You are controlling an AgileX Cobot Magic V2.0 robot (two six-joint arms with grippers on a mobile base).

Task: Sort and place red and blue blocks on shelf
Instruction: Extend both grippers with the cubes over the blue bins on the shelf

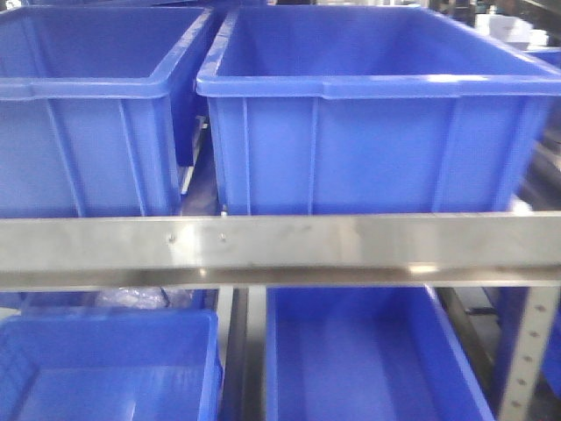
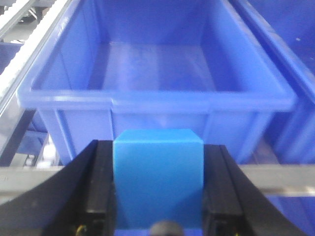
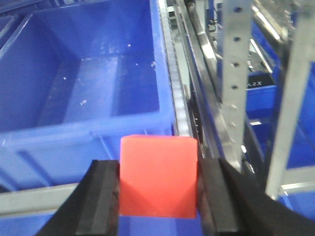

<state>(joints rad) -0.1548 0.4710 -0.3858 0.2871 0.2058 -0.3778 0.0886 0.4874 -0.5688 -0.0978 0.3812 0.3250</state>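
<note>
Bins (image 1: 368, 158) are smooth plastic, the shelf rail (image 1: 280, 247) brushed metal, red block (image 3: 158, 177) and blue block (image 2: 158, 179) matte.

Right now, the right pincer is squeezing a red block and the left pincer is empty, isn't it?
Not quite. The left pincer is not empty: the left wrist view shows it shut on a blue block, in front of a blue bin. The right pincer is indeed squeezing a red block.
</note>
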